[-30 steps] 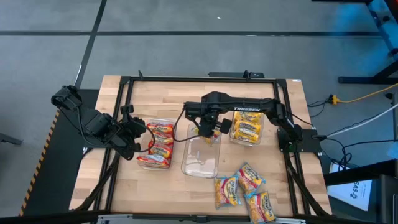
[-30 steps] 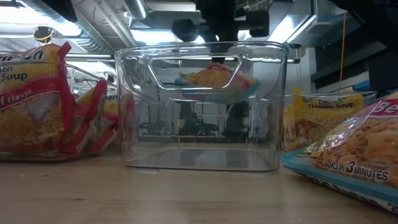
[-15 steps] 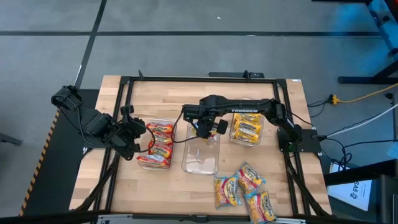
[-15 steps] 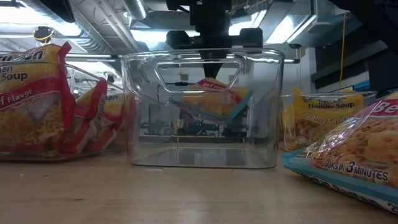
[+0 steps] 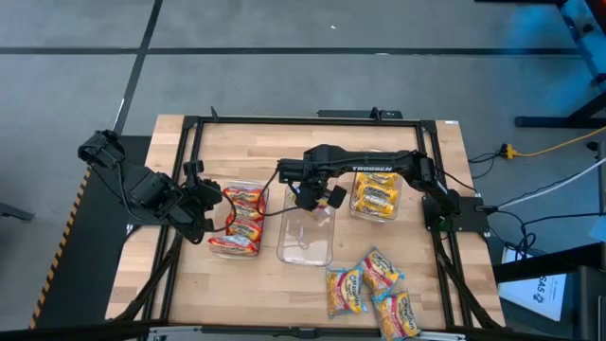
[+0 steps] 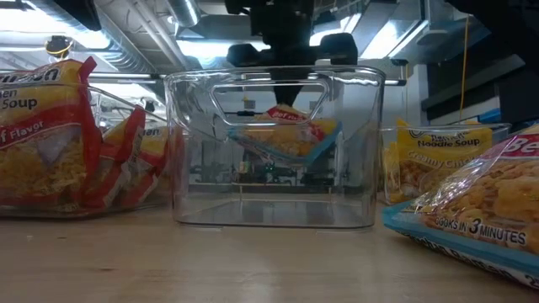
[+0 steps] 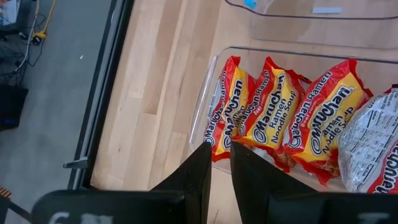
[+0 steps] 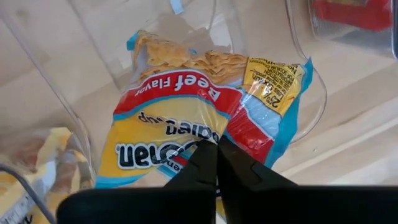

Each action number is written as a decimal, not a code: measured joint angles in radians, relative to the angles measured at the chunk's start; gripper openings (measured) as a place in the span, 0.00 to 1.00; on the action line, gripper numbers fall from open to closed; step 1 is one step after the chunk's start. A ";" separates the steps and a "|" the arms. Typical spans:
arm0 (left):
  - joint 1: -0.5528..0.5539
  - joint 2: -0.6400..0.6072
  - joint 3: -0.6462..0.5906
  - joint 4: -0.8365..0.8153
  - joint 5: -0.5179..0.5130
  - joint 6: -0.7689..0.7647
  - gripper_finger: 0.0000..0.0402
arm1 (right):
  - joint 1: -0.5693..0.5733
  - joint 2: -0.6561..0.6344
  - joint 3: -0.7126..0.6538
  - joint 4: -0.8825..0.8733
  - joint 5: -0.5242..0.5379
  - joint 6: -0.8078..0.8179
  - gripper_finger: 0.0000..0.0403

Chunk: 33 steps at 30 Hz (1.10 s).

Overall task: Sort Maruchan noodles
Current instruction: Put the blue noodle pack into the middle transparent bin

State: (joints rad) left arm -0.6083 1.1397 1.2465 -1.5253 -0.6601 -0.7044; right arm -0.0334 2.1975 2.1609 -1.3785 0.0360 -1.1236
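Crinkly blue-edged Maruchan noodle packet is hanging in the right claw's pinch inside the clear middle tray; three loose packets are waiting.

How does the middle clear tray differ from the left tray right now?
The middle tray has a bare floor, with one blue-edged packet hanging inside it from the right pincer; the left tray is packed with red packets. The left tray's packets stand side by side; the hanging packet tilts. Both trays are clear plastic on the wooden table.
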 joint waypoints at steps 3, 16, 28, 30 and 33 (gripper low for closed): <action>0.000 0.000 0.000 0.000 0.000 -0.001 0.13 | 0.000 0.000 0.000 0.000 0.006 0.025 0.08; 0.000 0.000 0.000 0.001 0.000 -0.030 0.13 | 0.003 0.000 0.000 -0.017 0.218 0.154 0.32; 0.000 -0.001 0.000 0.001 0.000 -0.029 0.13 | 0.063 -0.051 0.011 -0.189 0.197 0.926 0.31; 0.000 -0.001 0.000 0.000 0.000 -0.029 0.13 | 0.080 -0.090 0.011 -0.191 0.174 1.042 0.31; 0.000 -0.001 0.000 0.002 0.000 -0.029 0.13 | 0.113 -0.160 0.010 -0.190 0.079 1.184 0.31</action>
State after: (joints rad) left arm -0.6084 1.1389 1.2461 -1.5234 -0.6605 -0.7336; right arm 0.0792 2.0378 2.1708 -1.5688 0.1147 0.0600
